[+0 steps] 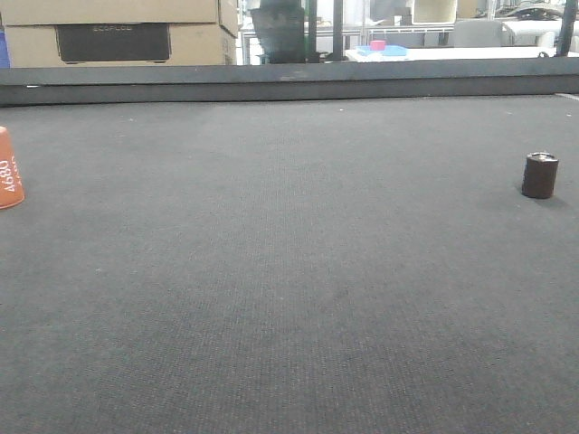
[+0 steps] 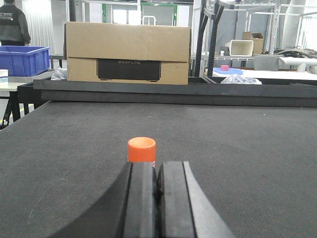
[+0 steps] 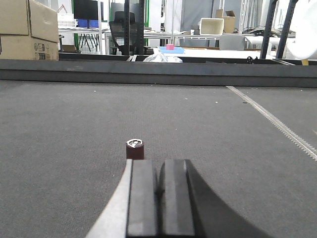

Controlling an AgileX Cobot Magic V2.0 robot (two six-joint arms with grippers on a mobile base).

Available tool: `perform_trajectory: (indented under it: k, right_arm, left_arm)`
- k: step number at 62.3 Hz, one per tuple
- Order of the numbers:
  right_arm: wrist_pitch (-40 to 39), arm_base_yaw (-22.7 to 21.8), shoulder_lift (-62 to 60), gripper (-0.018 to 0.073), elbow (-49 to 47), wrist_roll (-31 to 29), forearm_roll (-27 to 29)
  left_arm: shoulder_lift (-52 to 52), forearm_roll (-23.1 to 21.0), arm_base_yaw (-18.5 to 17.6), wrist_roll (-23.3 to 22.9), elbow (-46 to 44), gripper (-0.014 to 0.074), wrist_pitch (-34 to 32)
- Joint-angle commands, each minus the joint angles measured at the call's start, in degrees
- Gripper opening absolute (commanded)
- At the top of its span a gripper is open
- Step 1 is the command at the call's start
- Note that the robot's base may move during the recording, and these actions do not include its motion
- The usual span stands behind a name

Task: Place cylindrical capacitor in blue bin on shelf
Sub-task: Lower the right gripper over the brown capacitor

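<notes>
- The cylindrical capacitor (image 1: 540, 175) (image 3: 134, 148) is a squat, dark brown-black cylinder with a silvery flat top.
- It stands upright on the dark grey mat (image 1: 289, 298), far to the right side.

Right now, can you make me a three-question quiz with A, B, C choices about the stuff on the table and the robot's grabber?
1. In the front view, where is the cylindrical capacitor? A) far right B) far left C) centre
2. What colour is the object marked 4680? A) blue B) orange C) green
3. How is the right gripper? A) wide open B) shut, empty C) shut on the capacitor
Answers: 1 A, it stands near the right edge. 2 B, its body is orange. 3 B, its fingers meet, with the capacitor apart ahead.
</notes>
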Motion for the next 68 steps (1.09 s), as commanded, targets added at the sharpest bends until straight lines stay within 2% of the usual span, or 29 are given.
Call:
perform_trajectory:
  k: [1,51,55,63,68]
  right_arm:
    - [-1.2,-0.3,-0.2,-0.0168,0.0,-0.3,-0.5]
    - [-1.2,-0.3,-0.2,-0.0168,0.0,-0.3,-0.5]
    - [-2.2,-0.3,-0.2,-0.0168,0.0,-0.3,-0.5]
    - [-10.0,-0.3,-0.2,-0.0168,0.0,-0.3,-0.5]
    - [-7.4,-0.2,-0.2,-0.0168,-1.4,-0.3,-0.4]
  left_arm:
    - [-0.2,-0.3,-0.3,-0.1,-0.1,-0.0111,-0.9]
    - [-0.2,-0.3,-0.3,-0.1,-0.1,-0.0111,-0.9]
    - [-0.2,-0.3,-0.3,-0.1,-0.1,-0.0111,-0.9]
    - [-0.2,0.6,-0.3,0.0,-0.1,-0.0111,-3.3]
    - [-0.2,0.7,-0.3,0.0,-2.2,-0.0111,-1.9]
